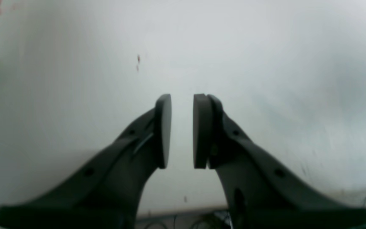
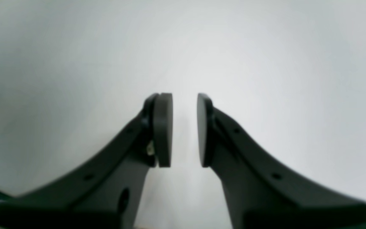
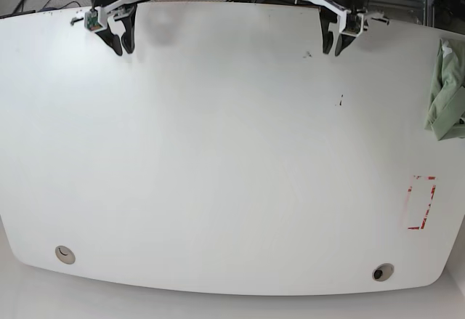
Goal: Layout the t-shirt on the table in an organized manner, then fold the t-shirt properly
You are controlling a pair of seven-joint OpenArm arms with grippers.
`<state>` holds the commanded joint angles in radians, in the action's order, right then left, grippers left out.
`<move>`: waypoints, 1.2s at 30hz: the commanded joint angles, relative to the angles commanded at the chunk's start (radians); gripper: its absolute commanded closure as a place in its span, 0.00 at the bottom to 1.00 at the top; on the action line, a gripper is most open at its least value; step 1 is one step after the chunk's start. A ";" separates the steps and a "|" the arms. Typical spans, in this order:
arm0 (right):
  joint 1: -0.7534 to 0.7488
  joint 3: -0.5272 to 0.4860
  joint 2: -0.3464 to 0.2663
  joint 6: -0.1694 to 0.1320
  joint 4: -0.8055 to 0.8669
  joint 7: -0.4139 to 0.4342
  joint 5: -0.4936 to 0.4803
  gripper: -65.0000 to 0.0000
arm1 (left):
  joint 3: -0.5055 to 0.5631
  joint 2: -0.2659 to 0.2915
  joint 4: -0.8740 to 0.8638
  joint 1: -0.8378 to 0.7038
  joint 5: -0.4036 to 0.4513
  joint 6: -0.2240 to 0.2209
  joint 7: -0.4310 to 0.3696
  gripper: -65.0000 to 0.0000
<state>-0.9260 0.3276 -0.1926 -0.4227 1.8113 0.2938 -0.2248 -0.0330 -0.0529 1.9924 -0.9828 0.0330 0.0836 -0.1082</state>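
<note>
The left gripper (image 1: 182, 130) hangs over the far edge of the table (image 3: 218, 152), toward its right side in the base view, its jaws parted by a narrow gap with nothing between them. The right gripper (image 2: 184, 129) hangs near the far left corner, jaws likewise slightly apart and empty. The t-shirt (image 3: 447, 90) lies bunched in a crumpled heap at the table's right edge, well apart from both grippers. A red rectangular marking (image 3: 421, 203) sits near the right edge, closer to the near side, and two round grommet holes (image 3: 65, 254) lie along the near edge.
</note>
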 joint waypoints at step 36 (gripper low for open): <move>0.032 -0.186 -0.021 -0.002 -0.732 0.003 -0.034 0.81 | -0.021 -0.026 -0.726 0.054 0.002 0.002 -0.035 0.84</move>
<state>-0.8938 0.1419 -0.2140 -0.4242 1.0794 0.2969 -0.2585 -0.0545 -0.0790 1.2666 -0.9291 0.0345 0.0852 -0.1435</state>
